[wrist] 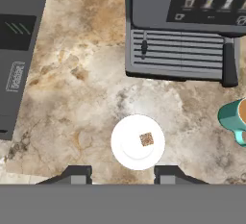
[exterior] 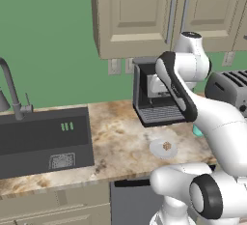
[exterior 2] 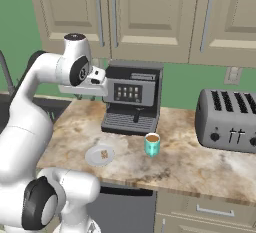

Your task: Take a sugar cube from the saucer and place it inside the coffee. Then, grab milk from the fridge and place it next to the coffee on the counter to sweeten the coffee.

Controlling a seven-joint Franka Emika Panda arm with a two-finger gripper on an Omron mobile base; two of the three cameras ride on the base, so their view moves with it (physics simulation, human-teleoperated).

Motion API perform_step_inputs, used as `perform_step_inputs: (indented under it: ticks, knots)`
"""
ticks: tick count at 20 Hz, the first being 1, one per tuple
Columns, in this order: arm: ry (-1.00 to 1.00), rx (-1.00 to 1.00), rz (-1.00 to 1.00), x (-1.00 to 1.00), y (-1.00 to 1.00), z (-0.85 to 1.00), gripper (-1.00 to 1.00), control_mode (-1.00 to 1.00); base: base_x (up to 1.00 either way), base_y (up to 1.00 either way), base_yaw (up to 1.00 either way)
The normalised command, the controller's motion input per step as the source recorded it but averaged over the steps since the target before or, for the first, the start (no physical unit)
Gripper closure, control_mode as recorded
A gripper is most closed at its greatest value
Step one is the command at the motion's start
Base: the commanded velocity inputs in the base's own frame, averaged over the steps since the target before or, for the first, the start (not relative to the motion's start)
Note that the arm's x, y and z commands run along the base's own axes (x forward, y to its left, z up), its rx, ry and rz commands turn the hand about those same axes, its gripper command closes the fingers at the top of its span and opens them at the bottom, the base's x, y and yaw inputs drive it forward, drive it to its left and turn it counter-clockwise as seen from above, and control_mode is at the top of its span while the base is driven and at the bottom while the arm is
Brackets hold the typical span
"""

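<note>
Gripper (wrist: 122,174): fingertips show at bottom of hand view, set apart w/ a clear gap, nothing between them, touching nothing. Hangs well above the counter, looking down at it.
Fingertips (wrist: 77,174): one sits left of the saucer's lower edge, other to its lower right; saucer lies roughly between them in that view.
Sugar cube (wrist: 146,139): tiny brown cube, lies on the saucer, a bit right of centre in hand view. Not held.
Saucer (wrist: 126,143): round, pale, flat on the counter, in front of the coffee machine, near the counter's front edge.
Coffee (exterior 2: 152,144): teal mug, upright, brown liquid inside; right of the saucer, apart from it, just in front of the machine's right corner.
Counter (exterior 2: 180,162): marbled beige stone; bare stretch left of the saucer toward the sink, and bare stretch btw mug and toaster.
Coffee machine (exterior 2: 131,97): dark, stands at back of counter, drip tray facing front; behind saucer and mug.
Sink (exterior: 43,139): dark basin, far left, well apart from saucer; faucet (exterior: 10,90) rises at its back.
Toaster (exterior 2: 227,119): grey, right end of counter, well apart from mug.
Upper cabinets (exterior 2: 150,17): beige doors above the machine; arm's wrist sits below them.
Front edge: saucer near it; dark appliance front (exterior: 132,202) below the counter there.
</note>
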Motion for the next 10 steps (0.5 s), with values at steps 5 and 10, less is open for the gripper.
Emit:
perform_step_inputs:
  ticks: [5,10]
  knots:
    - [-0.01,0.0,0.0,-0.29,0.0,-0.33,-1.0,-1.0,0.0,0.0,0.0]
    - [0.07,-0.04,0.0,-0.37,0.02,-1.0,-1.0,-1.0,0.0,0.0,0.0]
